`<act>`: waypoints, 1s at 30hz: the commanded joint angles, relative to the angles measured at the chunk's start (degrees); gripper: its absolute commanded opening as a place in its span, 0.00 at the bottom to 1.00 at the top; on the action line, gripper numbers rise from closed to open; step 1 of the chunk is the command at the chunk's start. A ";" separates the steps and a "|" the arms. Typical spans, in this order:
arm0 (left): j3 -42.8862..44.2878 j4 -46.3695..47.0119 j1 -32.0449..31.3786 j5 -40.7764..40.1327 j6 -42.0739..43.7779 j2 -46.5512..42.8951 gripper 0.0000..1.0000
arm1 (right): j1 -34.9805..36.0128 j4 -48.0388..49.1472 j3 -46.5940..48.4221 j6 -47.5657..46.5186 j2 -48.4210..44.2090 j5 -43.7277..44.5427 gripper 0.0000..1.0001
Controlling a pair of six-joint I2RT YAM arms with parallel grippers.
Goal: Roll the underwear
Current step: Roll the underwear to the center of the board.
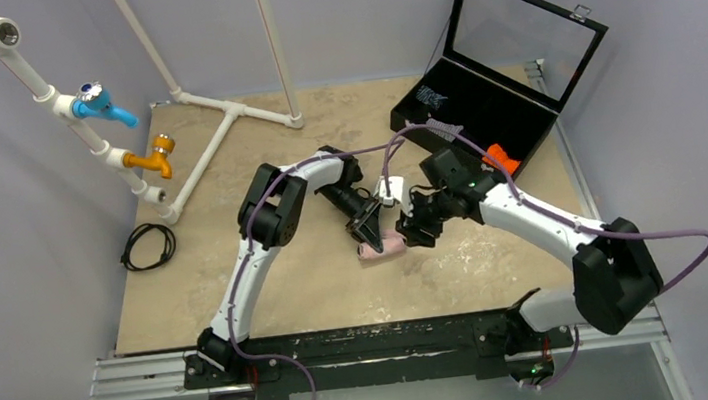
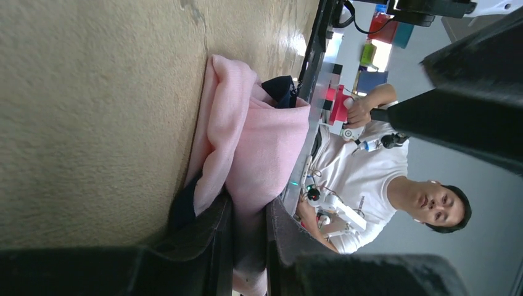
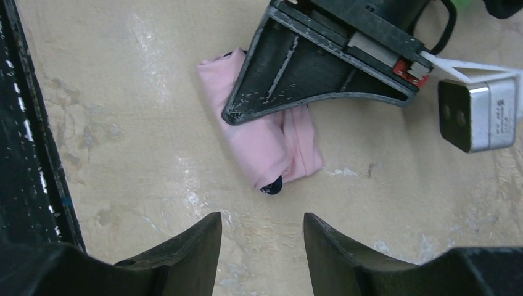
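Left wrist view: underwear [image 2: 265, 142] is seen bunched in a loose fold on the table [image 2: 92, 123]. One end is pinched in the narrow gap of the left gripper [image 2: 248, 246], and navy trim shows at both ends. The roll is judged only partly formed.

Risk 1: if the pinch is released or pulled sideways, the loose layers could spring open, since nothing else pins them.

Risk 2: the fabric could be dragged across the table rather than turned, because the grip is on a thin pinch.

Risk 3: the right gripper [image 3: 262, 240] is spread, with nothing between its fingers, just short of the bundle's free end. An off-line close could catch the left fingers instead of cloth, the two tools being so close.

Pose: both arms are extended from the near edge to mid-table. The left gripper is tipped down onto the cloth. The right elbow is bent out wide, with the wrist turned back toward the bundle.

Farther back, the open black case [image 1: 481, 115] and orange cloth [image 1: 500, 156] are well apart from the work.
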 commanded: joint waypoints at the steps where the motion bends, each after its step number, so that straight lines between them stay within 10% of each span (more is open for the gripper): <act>1: 1.57 2.42 0.94 -5.40 1.71 2.31 0.00 | 5.43 5.36 -1.09 -1.62 1.90 7.05 0.51; 21: 2.01 1.74 0.95 -4.72 2.00 2.62 0.00 | 17.04 13.28 0.39 -5.26 14.26 16.70 0.46; 30: 2.87 0.57 0.90 -5.71 1.27 2.92 0.16 | 17.19 7.93 1.87 -4.65 18.65 15.14 0.11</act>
